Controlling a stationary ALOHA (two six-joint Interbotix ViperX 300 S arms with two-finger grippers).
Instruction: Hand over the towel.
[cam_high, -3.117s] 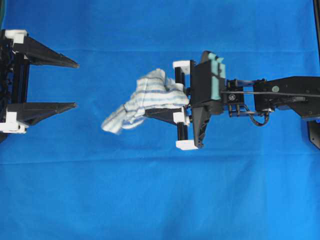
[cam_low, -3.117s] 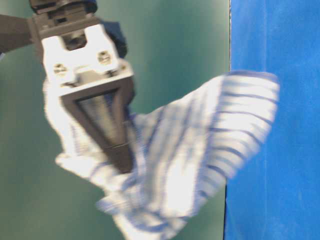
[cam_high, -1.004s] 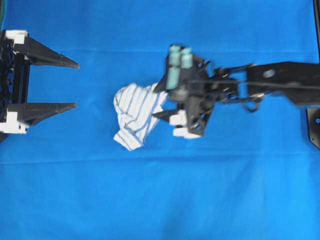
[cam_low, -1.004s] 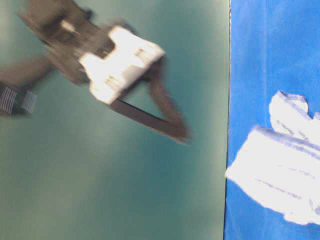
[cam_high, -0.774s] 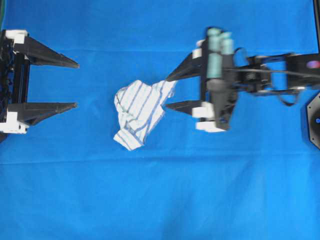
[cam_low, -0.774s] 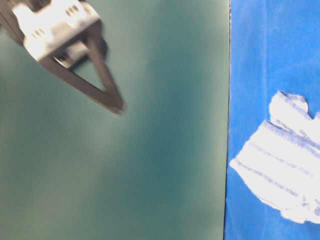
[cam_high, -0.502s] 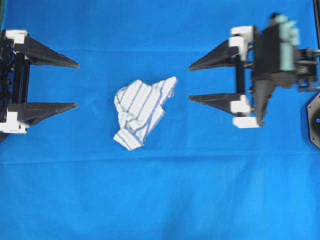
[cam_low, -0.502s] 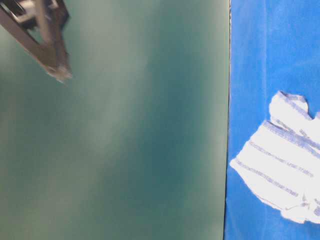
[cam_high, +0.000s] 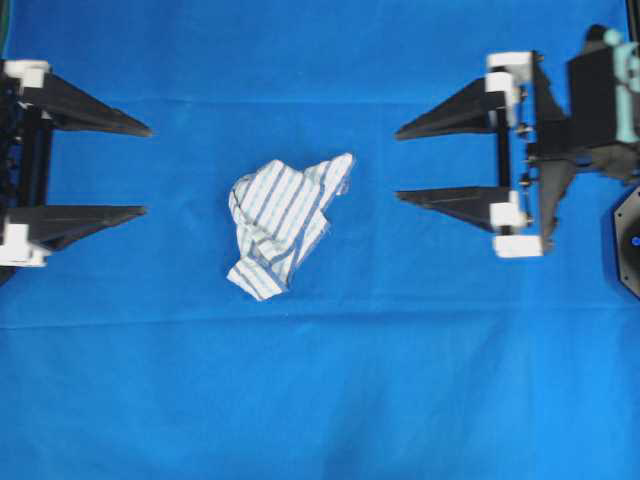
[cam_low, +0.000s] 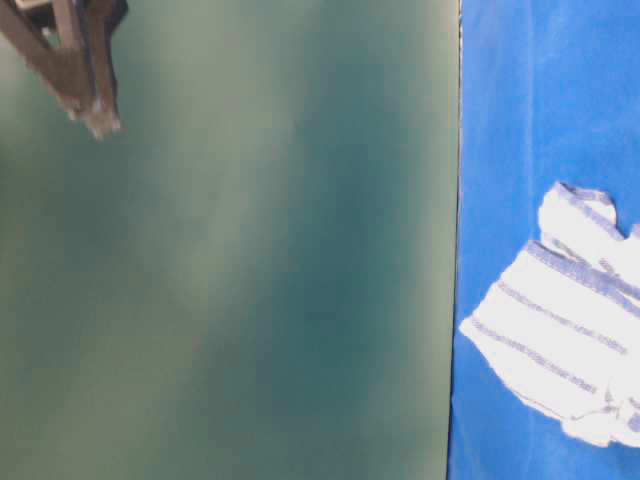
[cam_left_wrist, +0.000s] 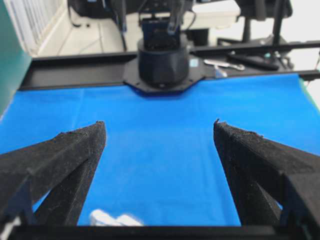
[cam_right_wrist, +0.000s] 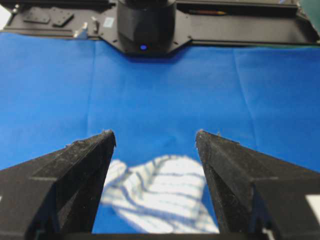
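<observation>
I see only a sliver of the towel (cam_high: 284, 222) on the left wrist view; the left gripper (cam_high: 140, 170) and right gripper (cam_high: 400, 163) both gape wide, empty.

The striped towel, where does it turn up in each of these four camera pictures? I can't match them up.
Overhead: the towel lies crumpled mid-picture, between the two pincers, touching neither.
Table-level: at the right edge, lower half, partly cut off.
Left wrist: only a white blurred scrap at the bottom edge.
Right wrist: bottom centre, between the dark fingers.
Shared landmark: the blue sheet under it, in every view.
</observation>
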